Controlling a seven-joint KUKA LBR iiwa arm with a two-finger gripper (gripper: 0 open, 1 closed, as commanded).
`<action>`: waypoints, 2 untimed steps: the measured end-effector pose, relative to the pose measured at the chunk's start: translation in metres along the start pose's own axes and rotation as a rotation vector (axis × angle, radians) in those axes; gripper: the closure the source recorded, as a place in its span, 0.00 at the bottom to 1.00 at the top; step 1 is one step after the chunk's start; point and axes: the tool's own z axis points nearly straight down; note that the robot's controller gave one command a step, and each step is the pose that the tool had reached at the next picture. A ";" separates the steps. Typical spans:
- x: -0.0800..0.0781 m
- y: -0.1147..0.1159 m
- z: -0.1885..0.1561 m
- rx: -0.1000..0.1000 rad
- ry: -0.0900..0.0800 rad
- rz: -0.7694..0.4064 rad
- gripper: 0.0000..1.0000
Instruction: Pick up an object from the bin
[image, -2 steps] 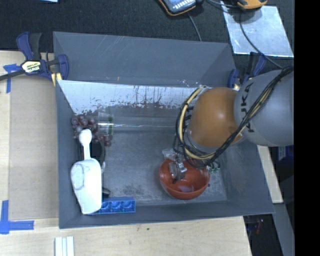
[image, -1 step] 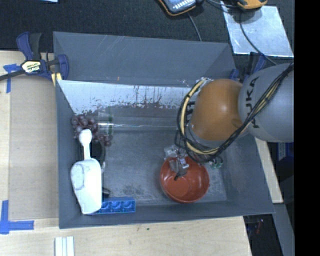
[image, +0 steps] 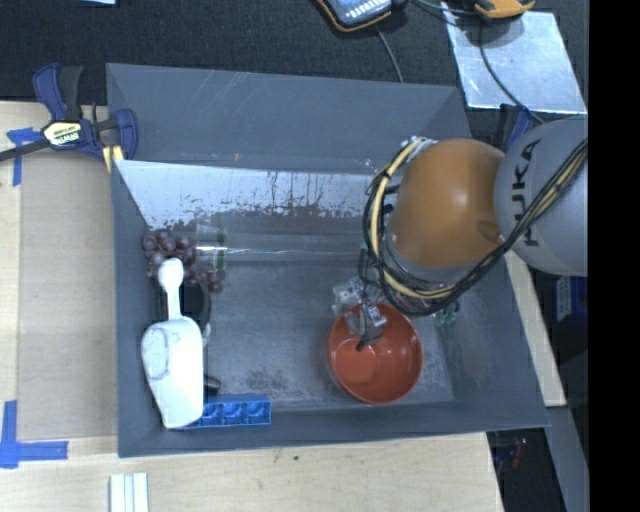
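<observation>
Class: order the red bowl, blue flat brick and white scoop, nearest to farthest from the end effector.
1. Red round bowl, right side, under the end effector.
2. Blue flat brick, near wall, left of centre.
3. White plastic scoop, far left.

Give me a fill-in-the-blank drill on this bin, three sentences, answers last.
The gripper hangs over the ____ bowl. The white scoop lies near the bin's ____ wall, as viewed. The flat brick beside the scoop is ____.
Missing words: red; left; blue.
</observation>
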 end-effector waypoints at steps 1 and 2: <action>-0.028 -0.027 0.055 0.003 -0.010 -0.428 1.00; -0.018 -0.015 -0.044 -0.001 -0.003 -0.270 1.00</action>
